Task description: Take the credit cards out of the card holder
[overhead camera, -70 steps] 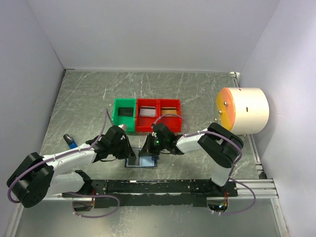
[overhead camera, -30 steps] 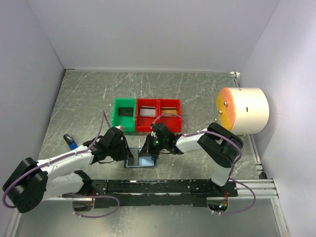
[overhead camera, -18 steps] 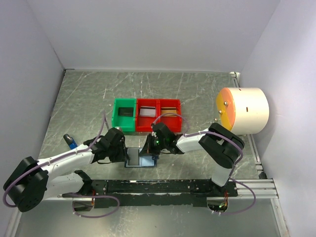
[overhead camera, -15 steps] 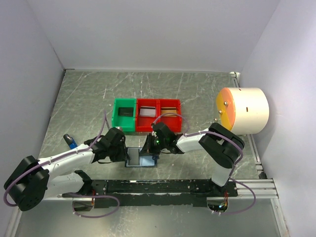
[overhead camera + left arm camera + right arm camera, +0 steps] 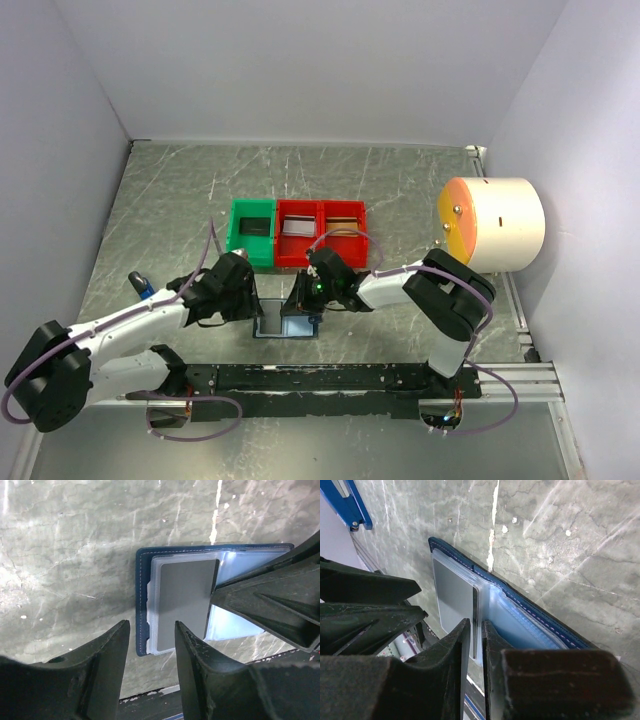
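Set against the overhead view of two seconds back, the cream drum [image 5: 490,222], the right arm [image 5: 420,285] and the bins sit as they did on the counter [image 5: 400,180]. The left arm [image 5: 130,325] now has its shoulder lower and further left, and its wrist is drawn slightly toward the upper left. That bares more of the card holder [image 5: 298,327], which lies open at lower centre.

Only the overhead view shows the green bin [image 5: 232,230] with a dark card [image 5: 256,226], and the red bins [image 5: 320,258] with a silvery card [image 5: 297,227] and a brown card [image 5: 343,223]. The wrist views show a grey card [image 5: 185,605] lying flat in the holder's clear left sleeve. The right wrist view adds a blue tag [image 5: 352,505] at upper left.

The left jaws stand well apart, holding nothing, their tips just short of the holder's left edge. The right jaws are parted by a narrow slit, tips down at the grey card's right edge, gripping nothing that shows.
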